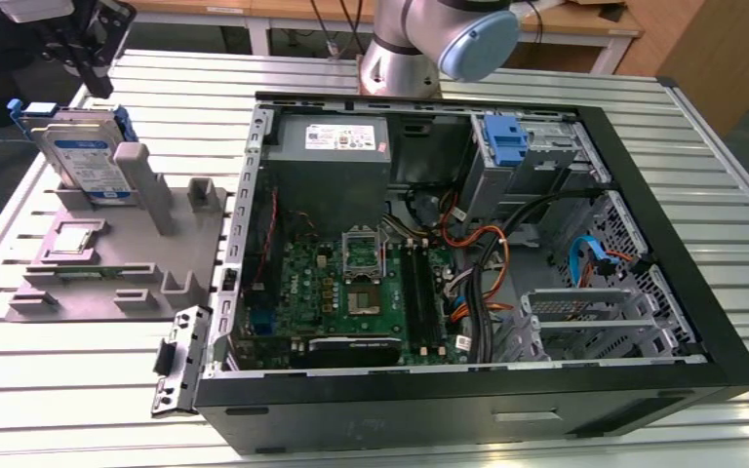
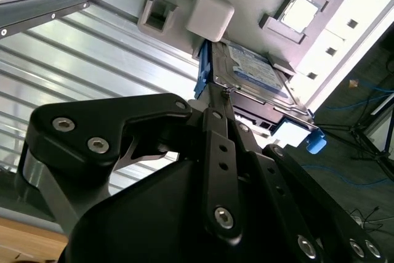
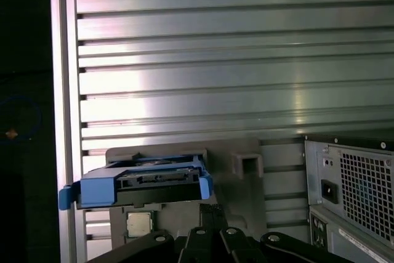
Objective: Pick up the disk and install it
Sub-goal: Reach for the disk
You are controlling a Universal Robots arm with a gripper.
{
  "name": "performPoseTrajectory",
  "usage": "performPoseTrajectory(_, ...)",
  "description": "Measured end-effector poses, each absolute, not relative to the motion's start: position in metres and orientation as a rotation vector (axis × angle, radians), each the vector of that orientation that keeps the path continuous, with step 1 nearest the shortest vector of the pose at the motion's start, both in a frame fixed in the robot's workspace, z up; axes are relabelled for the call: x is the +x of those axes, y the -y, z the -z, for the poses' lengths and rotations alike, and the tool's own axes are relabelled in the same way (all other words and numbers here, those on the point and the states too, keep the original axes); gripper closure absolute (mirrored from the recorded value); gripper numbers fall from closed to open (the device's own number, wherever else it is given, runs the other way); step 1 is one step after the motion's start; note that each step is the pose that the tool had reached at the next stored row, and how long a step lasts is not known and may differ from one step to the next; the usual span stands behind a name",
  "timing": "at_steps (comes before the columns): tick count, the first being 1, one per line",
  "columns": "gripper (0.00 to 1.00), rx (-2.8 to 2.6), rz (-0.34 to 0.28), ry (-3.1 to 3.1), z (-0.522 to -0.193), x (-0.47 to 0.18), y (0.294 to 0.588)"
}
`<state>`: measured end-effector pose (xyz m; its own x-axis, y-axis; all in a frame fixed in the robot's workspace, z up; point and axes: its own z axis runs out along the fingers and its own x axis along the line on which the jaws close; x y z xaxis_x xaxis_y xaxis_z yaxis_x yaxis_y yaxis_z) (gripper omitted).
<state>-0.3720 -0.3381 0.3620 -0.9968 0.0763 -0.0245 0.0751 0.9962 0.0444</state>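
One disk (image 1: 86, 156) stands close under the end effector (image 1: 94, 80).

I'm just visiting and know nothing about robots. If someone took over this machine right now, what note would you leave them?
Gripper: poised just above the top edge of the disk; it is not holding it.
Disk: stands on edge in the grey holder on the table, on the exterior view's left of the open computer case.
Done: nothing visible; the disk is not lifted out.
Left: the whole job, both pickup and installing it in the case.
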Motion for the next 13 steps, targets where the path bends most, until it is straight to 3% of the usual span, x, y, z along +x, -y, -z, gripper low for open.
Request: performPoseTrajectory(13, 0.90, 0.118, -0.068, -3.112, -0.361, -0.389, 0.337)
